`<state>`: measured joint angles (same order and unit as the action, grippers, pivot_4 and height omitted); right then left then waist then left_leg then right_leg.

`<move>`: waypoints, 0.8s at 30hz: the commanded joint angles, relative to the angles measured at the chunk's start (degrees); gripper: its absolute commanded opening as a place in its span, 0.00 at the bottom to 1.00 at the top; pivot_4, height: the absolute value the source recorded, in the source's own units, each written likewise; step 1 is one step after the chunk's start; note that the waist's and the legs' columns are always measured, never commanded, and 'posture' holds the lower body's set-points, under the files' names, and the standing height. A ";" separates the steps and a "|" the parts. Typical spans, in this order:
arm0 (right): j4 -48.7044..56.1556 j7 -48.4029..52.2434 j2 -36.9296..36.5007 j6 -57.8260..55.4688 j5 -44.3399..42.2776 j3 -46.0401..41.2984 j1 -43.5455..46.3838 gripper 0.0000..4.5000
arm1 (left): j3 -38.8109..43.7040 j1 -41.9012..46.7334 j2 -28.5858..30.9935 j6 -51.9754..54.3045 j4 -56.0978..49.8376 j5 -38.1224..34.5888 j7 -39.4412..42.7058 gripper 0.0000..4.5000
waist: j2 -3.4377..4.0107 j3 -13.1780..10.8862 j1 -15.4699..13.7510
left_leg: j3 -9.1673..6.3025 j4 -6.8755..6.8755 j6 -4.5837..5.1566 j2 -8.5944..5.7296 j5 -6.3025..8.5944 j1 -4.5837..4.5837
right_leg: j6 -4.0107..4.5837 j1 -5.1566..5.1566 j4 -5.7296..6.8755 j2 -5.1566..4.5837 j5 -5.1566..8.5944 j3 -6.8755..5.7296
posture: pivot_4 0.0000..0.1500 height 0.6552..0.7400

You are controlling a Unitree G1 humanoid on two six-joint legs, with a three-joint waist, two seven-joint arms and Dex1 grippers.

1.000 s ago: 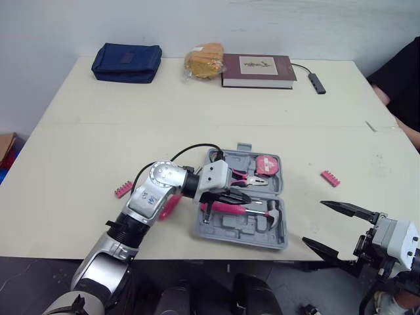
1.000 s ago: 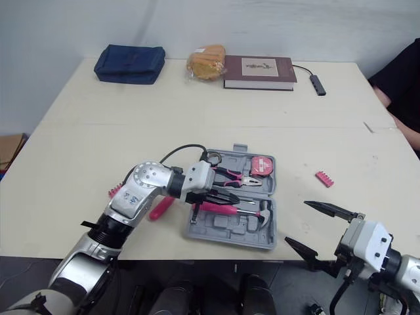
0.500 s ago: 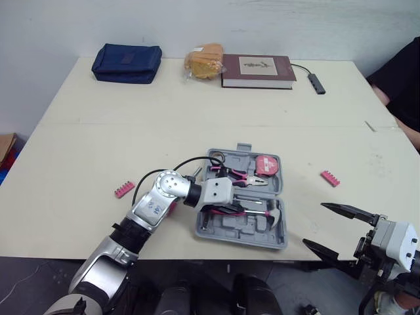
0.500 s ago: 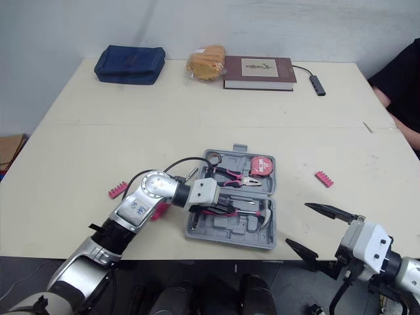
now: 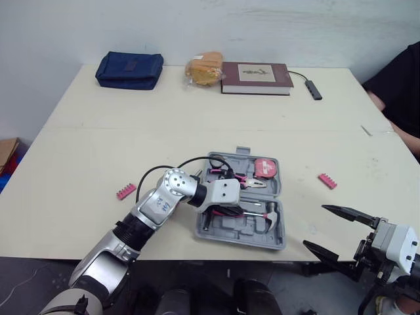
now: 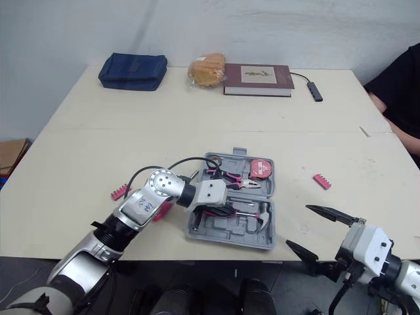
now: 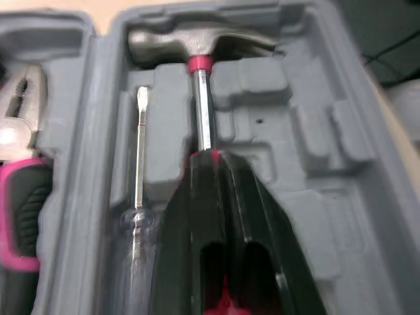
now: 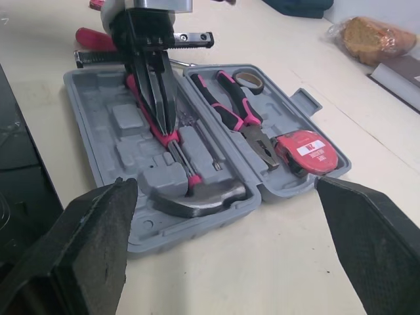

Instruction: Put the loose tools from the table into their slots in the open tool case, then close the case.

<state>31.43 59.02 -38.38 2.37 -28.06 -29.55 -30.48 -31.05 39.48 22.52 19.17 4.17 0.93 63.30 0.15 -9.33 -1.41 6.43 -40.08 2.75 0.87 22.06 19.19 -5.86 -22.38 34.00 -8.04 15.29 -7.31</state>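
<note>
The tool case (image 8: 108,141) is matt grey moulded plastic. Its hammer (image 7: 203,98) has a dull steel head and a bright, smooth metal shaft; the screwdriver (image 7: 139,151) blade is polished metal. My left jaws are glossy black, my right jaws matt and grainy. The table (image 5: 197,118) is smooth matt cream; the pouch (image 5: 129,70) at upper left looks like navy cloth.

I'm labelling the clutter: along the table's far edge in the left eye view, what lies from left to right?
Navy blue fabric pouch → bagged brown bread → maroon hardcover book → slim dark cable adapter.
</note>
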 commanded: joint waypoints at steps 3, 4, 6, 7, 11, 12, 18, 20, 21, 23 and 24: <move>0.24 -0.70 0.71 1.32 0.24 -0.60 -0.19 1.00 | -4.61 -2.16 2.06 4.07 3.48 5.10 0.01 0.01 | 0.29 0.18 0.02 | 0.02 0.01 -0.02 0.01 0.00 0.00 | 0.03 -0.01 0.01 0.00 0.02 -0.04 | 1.00 1.00; 0.20 -0.71 0.73 1.37 0.28 -0.63 -0.17 1.00 | -4.47 -2.18 1.94 3.74 3.45 4.88 -0.10 0.01 | 0.30 0.18 0.00 | 0.02 0.00 -0.02 0.01 0.00 0.00 | 0.03 0.00 0.02 0.00 0.02 -0.05 | 1.00 1.00; 0.13 -0.83 0.74 1.40 0.27 -0.69 -0.11 1.00 | -3.35 -2.40 1.12 1.90 3.42 3.49 -0.38 0.01 | 0.31 0.19 0.00 | 0.02 0.00 -0.02 0.01 -0.01 0.00 | 0.03 0.00 0.02 0.00 0.02 -0.05 | 1.00 1.00; -0.17 -0.72 0.72 1.60 0.26 -1.05 -0.24 1.00 | -0.62 -2.60 -0.43 -1.15 3.13 0.89 -1.18 0.01 | 0.32 0.19 0.00 | 0.02 0.00 -0.02 0.01 -0.01 0.00 | 0.03 0.00 0.02 0.00 0.02 -0.05 | 1.00 1.00; -2.46 0.73 0.26 3.10 -0.38 -4.79 -1.59 1.00 | 13.27 -3.39 -2.44 -12.90 -0.49 -11.42 0.28 0.01 | 0.35 -0.09 -0.10 | 0.03 0.00 0.03 -0.02 -0.01 0.14 | 0.03 -0.13 0.01 -0.13 0.02 -0.07 | 1.00 1.00; -3.32 1.17 0.14 3.66 -0.67 -6.08 -1.92 1.00 | 16.00 -3.84 -0.80 -12.71 -1.61 -14.52 2.86 0.01 | 0.30 -0.26 -0.10 | 0.03 0.00 0.05 -0.03 -0.02 0.26 | 0.02 -0.23 0.02 -0.15 0.01 -0.10 | 1.00 1.00; -9.47 4.84 0.50 8.45 -1.26 -13.04 -5.03 1.00 | 30.56 -8.13 8.09 -14.08 -0.30 -28.14 13.33 0.29 | 0.45 -0.35 0.34 | 0.03 0.02 -0.04 -0.02 -0.10 0.38 | 0.07 -0.32 0.01 -0.08 0.04 -0.25 | 1.00 1.00; -11.48 5.26 0.79 10.19 -1.45 -14.42 -5.11 1.00 | 35.49 -8.84 9.13 -14.43 1.35 -31.16 13.04 0.50 | 0.42 -0.39 0.28 | 0.05 0.06 -0.04 -0.02 -0.09 0.35 | 0.07 -0.31 -0.02 -0.07 0.04 -0.25 | 1.00 1.00; -12.88 5.41 0.98 11.01 -1.52 -15.04 -5.03 1.00 | 37.21 -8.83 10.46 -14.35 3.76 -29.72 10.53 0.59 | 0.32 -0.47 0.22 | 0.06 0.04 -0.03 -0.02 -0.09 0.35 | 0.06 -0.29 -0.01 -0.07 0.04 -0.24 | 1.00 1.00; -14.58 5.86 1.22 12.18 -1.77 -15.78 -5.13 1.00 | 38.71 -9.04 11.99 -14.18 6.02 -27.83 7.83 0.82 | 0.31 -0.47 -0.11 | 0.01 0.02 0.00 -0.05 -0.08 0.30 | -0.03 -0.19 -0.06 -0.09 -0.02 -0.24 | 1.00 1.00; -18.49 5.49 1.74 15.53 -0.18 -16.38 -4.17 1.00 | 42.03 -10.77 15.47 -16.86 10.02 -25.93 6.18 0.92 | 0.31 -0.47 -0.10 | 0.00 0.03 0.01 -0.07 -0.06 0.28 | -0.04 -0.18 -0.06 -0.12 -0.02 -0.24 | 1.00 1.00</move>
<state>16.41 64.57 -37.64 14.15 -28.34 -43.35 -34.89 6.62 29.91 35.02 4.65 10.82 -26.64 71.87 0.46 -9.80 -1.51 6.43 -40.04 2.76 0.79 22.01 19.47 -5.90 -22.57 33.94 -8.16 15.27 -7.55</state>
